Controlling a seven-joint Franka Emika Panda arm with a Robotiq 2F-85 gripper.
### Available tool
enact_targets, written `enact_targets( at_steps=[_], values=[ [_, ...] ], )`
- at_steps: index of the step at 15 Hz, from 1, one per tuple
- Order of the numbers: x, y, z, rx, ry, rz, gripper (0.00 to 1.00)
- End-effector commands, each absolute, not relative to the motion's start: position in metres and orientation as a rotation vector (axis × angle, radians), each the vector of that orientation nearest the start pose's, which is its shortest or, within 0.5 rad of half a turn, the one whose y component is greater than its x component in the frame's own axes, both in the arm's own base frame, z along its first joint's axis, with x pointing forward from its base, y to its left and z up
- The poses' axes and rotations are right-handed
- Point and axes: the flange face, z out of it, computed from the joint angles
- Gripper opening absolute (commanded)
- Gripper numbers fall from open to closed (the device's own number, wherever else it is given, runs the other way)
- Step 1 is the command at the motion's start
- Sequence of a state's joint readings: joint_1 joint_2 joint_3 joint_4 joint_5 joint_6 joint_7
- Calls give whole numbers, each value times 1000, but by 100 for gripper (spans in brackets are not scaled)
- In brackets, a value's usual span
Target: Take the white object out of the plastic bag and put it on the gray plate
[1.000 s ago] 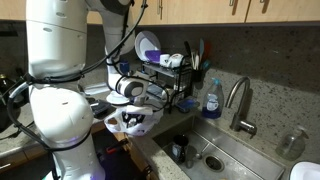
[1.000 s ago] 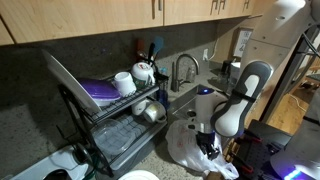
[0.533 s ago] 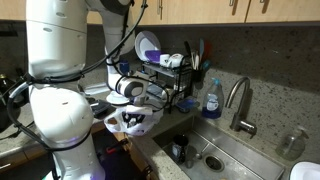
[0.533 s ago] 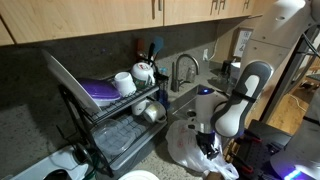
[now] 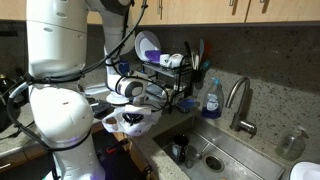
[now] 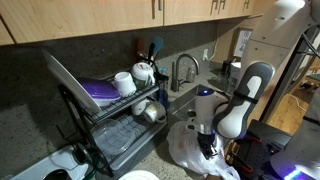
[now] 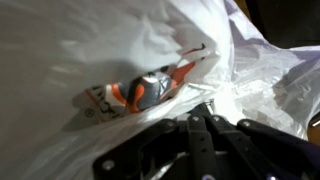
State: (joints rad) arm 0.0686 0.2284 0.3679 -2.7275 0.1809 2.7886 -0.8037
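Film alone may have been caught: in the wrist view the fingers (image 7: 197,135) are pressed together at 6 o'clock against a fold of the bag (image 7: 90,50), and nothing white is seen between them. The object is taken to be hidden inside; only an orange-and-gray print (image 7: 140,95) shows through at 10 o'clock from them. If lifted so, the whole bag would be dragged or torn.

Exteriors opposed; wrist near plastic bag (image 7: 90,50)

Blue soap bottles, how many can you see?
1. The blue soap bottle stands behind the sink, between the dish rack and the faucet. Others may be hidden.
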Motion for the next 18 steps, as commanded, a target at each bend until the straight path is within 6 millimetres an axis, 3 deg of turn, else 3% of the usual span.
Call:
enact_targets(
  at_steps=[1, 9, 18],
  values=[
    [336, 163, 151, -2623, -1486, 180, 3],
    [349, 171, 183, -2707, -1356, 93, 3],
    [359, 172, 209, -2734, -1323, -1, 3]
  ],
)
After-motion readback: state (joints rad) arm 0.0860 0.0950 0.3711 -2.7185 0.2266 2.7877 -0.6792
